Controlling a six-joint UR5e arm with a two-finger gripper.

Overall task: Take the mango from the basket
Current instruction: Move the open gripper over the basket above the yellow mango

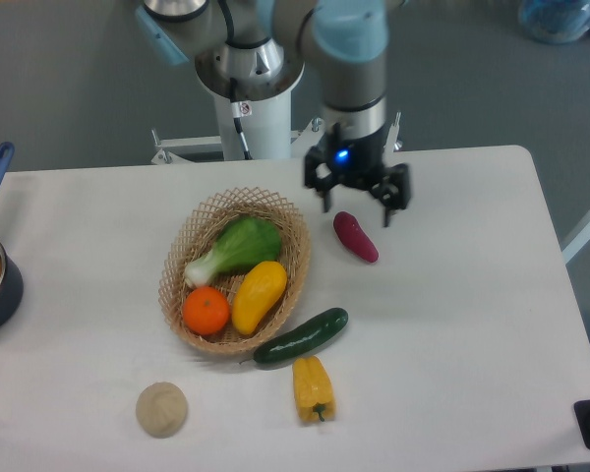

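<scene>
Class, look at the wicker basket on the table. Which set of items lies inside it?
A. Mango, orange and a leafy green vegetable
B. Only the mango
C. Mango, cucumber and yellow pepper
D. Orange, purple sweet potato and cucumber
A: the mango, the orange and the leafy green vegetable all lie within the basket rim; everything else rests on the table outside it.
</scene>
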